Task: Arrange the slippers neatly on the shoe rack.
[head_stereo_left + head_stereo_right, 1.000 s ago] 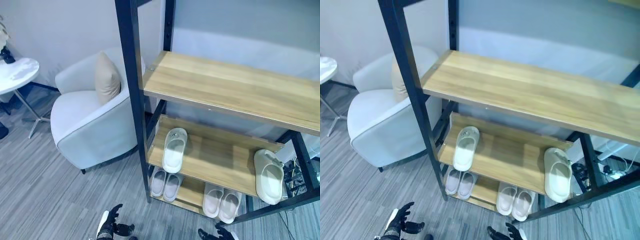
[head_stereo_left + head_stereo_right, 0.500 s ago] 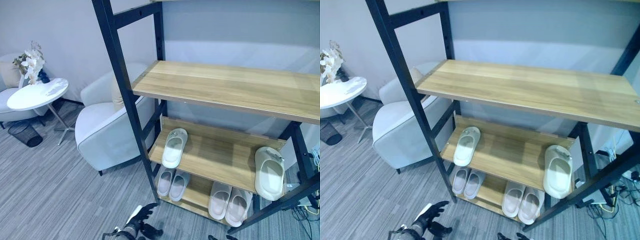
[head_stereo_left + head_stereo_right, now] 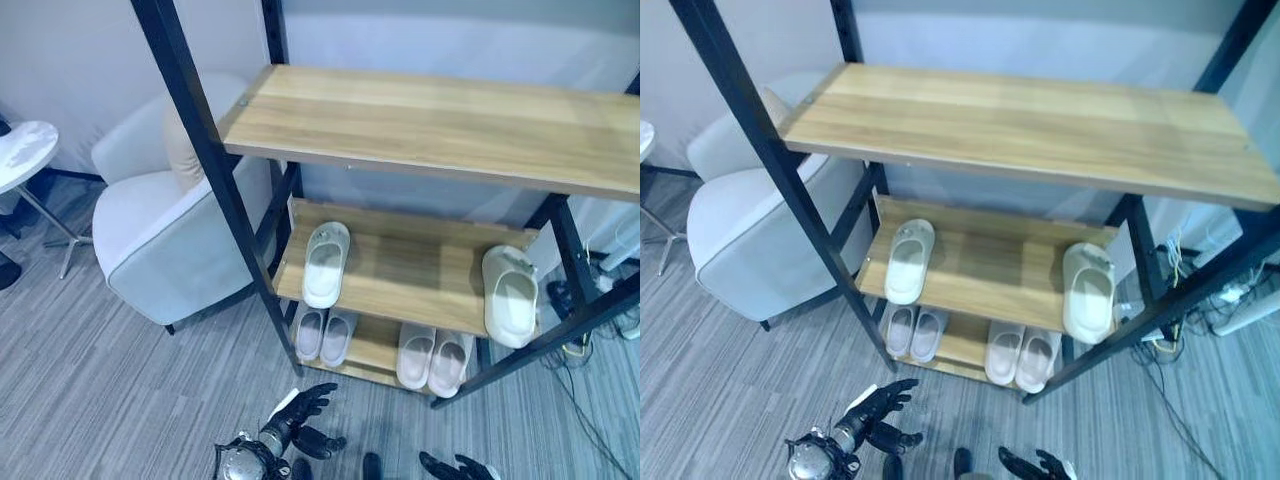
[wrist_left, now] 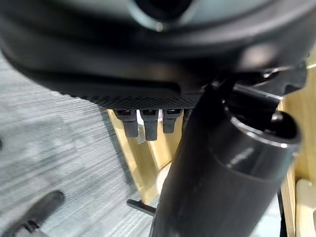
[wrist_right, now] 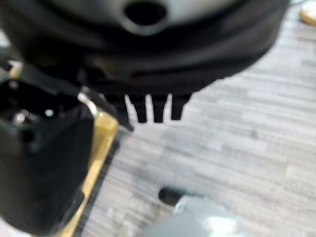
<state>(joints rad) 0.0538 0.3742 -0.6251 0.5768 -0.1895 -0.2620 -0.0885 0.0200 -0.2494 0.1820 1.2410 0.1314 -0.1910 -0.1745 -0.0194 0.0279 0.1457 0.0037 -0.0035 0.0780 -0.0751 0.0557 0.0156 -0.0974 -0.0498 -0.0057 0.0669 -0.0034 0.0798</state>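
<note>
Your view has tipped back down since half a second ago; nothing on the shoe rack (image 3: 250, 240) has moved. Left to right: your left hand (image 3: 300, 420) hangs released and empty, one slipper (image 3: 325, 264) sits apart from its mate (image 3: 509, 295), and your right hand (image 3: 455, 468) hangs relaxed. Pairing them remains undone.

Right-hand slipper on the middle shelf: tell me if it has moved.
No. The slipper sits at the middle shelf's right end, overhanging its front edge, as before; the camera shifted.

Dark, slender-fingered left robot hand (image 3: 300, 420) on a silver-grey wrist.
</note>
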